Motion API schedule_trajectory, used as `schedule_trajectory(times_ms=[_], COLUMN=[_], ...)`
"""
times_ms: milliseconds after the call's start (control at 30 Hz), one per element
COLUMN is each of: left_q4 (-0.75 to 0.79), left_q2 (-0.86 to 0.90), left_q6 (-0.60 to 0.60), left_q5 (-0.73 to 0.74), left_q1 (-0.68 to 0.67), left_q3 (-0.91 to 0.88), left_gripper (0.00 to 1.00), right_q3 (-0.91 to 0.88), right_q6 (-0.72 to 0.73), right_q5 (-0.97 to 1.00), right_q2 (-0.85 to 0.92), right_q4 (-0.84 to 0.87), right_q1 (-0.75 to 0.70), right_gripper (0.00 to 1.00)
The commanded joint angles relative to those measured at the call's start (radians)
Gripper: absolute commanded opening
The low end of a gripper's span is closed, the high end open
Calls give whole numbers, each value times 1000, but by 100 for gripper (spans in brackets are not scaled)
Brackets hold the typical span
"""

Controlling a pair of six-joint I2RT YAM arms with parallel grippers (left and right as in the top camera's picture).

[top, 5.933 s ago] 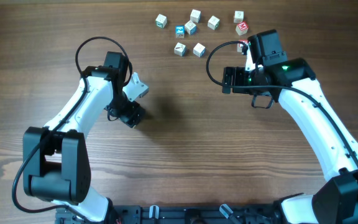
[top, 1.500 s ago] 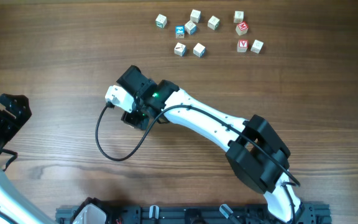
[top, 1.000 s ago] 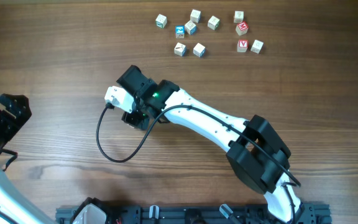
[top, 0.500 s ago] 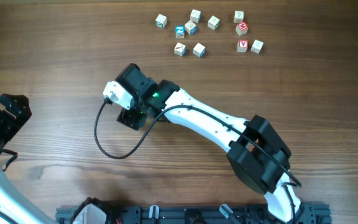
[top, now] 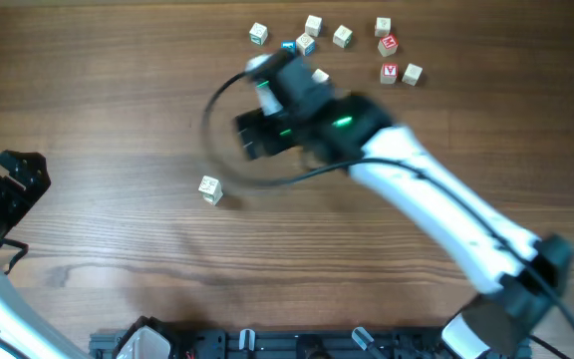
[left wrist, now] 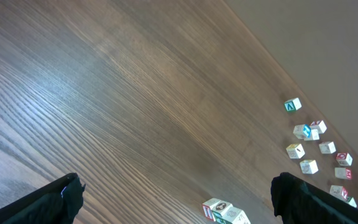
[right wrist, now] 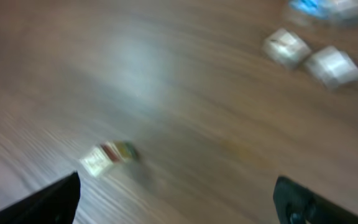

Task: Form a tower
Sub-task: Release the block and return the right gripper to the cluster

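Observation:
The tower point(top: 208, 188) is a short stack of pale letter cubes standing alone on the wood left of centre, seen from above as one pale top. The left wrist view catches the tower point(left wrist: 225, 213) at its bottom edge with a red face showing. In the right wrist view the tower point(right wrist: 108, 155) is a blur. My right gripper point(top: 247, 135), smeared by motion, hangs up and to the right of the stack; its fingers point(right wrist: 55, 199) stand wide apart and empty. At the table's left edge my left gripper point(top: 13, 178) is open with nothing in it, its fingers point(left wrist: 64, 194) spread wide.
Several loose letter cubes point(top: 315, 48) lie scattered at the back of the table, two of them red-faced point(top: 389, 58). The same loose cubes point(left wrist: 309, 149) show at the right of the left wrist view. The right arm point(top: 436, 209) stretches across the right half.
My right gripper opened, let go of the tower and swung up and to the right, leaving the stack uncovered. The left arm moved up and out to the table's left edge.

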Motion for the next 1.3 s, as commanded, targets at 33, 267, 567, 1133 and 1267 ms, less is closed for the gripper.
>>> schedule_trajectory(times_ms=[33, 267, 567, 1133, 1267], left_q4=[0, 10, -32, 137, 93], left_q2=[4, 4, 6, 430, 502], left_q6=[5, -29, 142, 395, 388], left_q5=[23, 138, 2, -477, -509], left_q1=[6, 0, -385, -1071, -1071], left_q3=[10, 10, 10, 10, 10], left_gripper=[100, 100, 100, 100, 100], right_q3=[13, 13, 1, -66, -90], right_q6=[142, 118, 13, -78, -79], right_q5=[35, -6, -116, -127, -127], right_q2=[-115, -183, -193, -186, -186], right_q4=[-138, -294, -330, -302, -285], right_q1=[-163, -349, -542, -617, -617], right_gripper=[100, 100, 100, 100, 100])
